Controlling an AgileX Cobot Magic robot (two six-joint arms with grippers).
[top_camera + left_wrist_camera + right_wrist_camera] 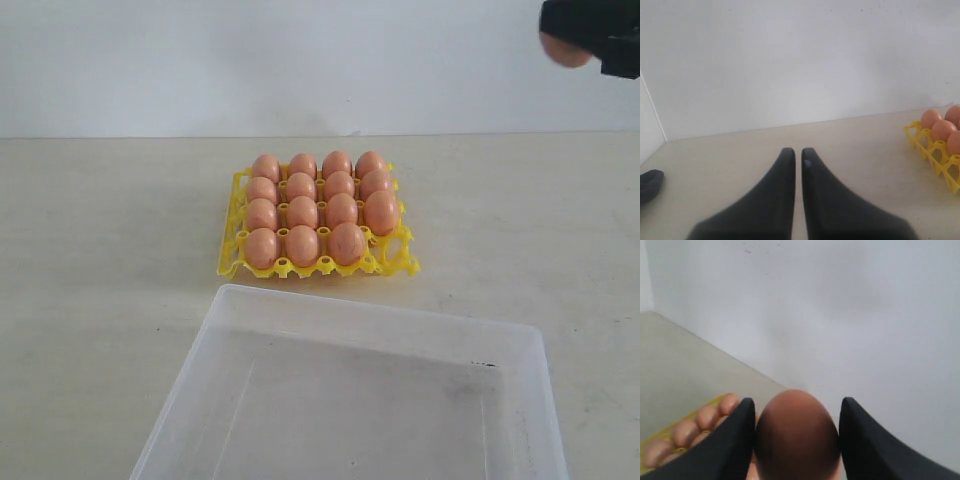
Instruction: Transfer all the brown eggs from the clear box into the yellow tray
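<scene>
The yellow tray (395,265) sits mid-table with several brown eggs (302,245) in its cups; the front right corner cup is bare. In front of it the clear box (380,310) holds no eggs. High at the far right, my right gripper (590,40) is shut on one brown egg (563,50). In the right wrist view that egg (797,435) fills the gap between the fingers of the right gripper (797,405), with the tray's eggs (705,417) below. My left gripper (796,152) is shut on nothing, well above bare table, apart from the tray (932,147).
A white wall runs behind the table. A dark rounded object (650,185) lies on the table at the edge of the left wrist view. The left arm does not show in the exterior view.
</scene>
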